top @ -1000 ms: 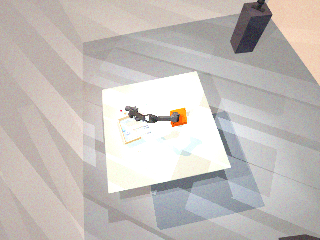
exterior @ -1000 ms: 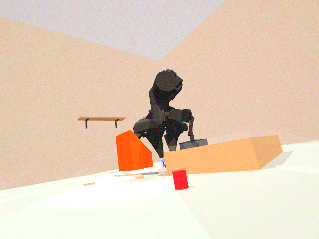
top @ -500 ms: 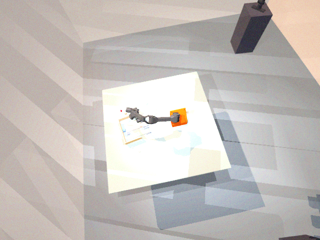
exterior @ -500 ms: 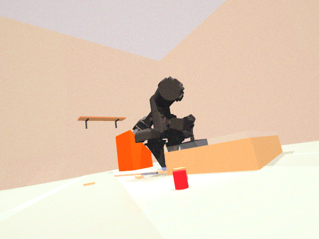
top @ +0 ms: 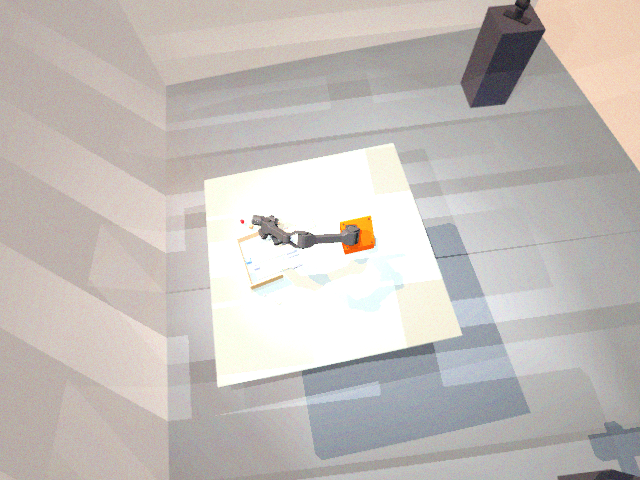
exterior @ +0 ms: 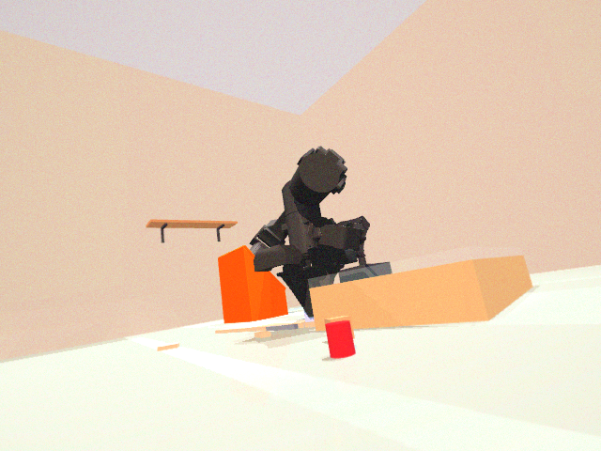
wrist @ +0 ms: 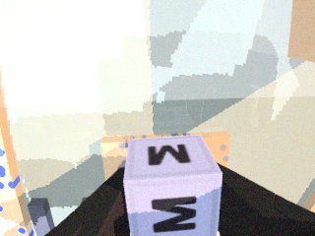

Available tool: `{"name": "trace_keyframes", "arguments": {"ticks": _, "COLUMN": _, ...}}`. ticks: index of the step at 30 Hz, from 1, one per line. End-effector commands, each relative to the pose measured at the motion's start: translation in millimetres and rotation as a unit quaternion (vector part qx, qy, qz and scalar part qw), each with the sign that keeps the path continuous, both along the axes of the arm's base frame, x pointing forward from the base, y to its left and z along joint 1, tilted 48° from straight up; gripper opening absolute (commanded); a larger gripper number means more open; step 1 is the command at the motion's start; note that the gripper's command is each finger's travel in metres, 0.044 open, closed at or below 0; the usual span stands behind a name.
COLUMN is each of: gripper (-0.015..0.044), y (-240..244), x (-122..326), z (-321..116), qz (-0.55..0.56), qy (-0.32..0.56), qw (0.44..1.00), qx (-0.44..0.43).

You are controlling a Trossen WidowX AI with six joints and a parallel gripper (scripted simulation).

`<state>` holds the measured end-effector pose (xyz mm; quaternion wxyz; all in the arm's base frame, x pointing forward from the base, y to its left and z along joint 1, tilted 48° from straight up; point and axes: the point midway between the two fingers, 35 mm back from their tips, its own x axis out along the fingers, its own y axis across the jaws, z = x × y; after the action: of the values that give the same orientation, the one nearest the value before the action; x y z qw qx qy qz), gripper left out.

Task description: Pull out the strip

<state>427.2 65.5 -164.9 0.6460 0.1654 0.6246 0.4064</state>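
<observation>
Apparently we're at the cube-grasping step, our fingers [exterior: 300,295] partly closed against both sides of the labelled cube [exterior: 309,318] [wrist: 172,184], above the dotted strip [wrist: 113,151], so next we'd secure the grip and lift straight up.

we list: one plain room, kind uncertain, perhaps a workshop or lab; landmark, the pale square table [top: 320,320] [exterior: 218,408]. upon it, we record one dark jointed arm [top: 325,238] [exterior: 300,233] and one orange block [top: 366,227] [exterior: 235,286]. beyond the table, we note bare peach walls [exterior: 97,146] and one bracketed wooden shelf [exterior: 192,224]; beneath it, grey floor [top: 248,118]. well apart from it, one dark pedestal [top: 501,62].
</observation>
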Motion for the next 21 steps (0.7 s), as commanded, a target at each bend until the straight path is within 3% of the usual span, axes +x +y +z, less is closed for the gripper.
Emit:
{"name": "trace_keyframes", "arguments": {"ticks": 1, "gripper": 0.0092, "y": -0.1, "x": 0.2, "z": 0.2, "qz": 0.000, "qy": 0.000, "qw": 1.000, "qx": 0.000}}
{"name": "trace_keyframes", "arguments": {"ticks": 5, "gripper": 0.0000, "y": -1.2, "x": -1.2, "z": 1.4, "qz": 0.000, "qy": 0.000, "qw": 1.000, "qx": 0.000}}
{"name": "trace_keyframes", "arguments": {"ticks": 21, "gripper": 0.0000, "y": -24.8, "x": -41.1, "z": 31.6, "qz": -0.002, "qy": 0.003, "qw": 1.000, "qx": 0.000}}
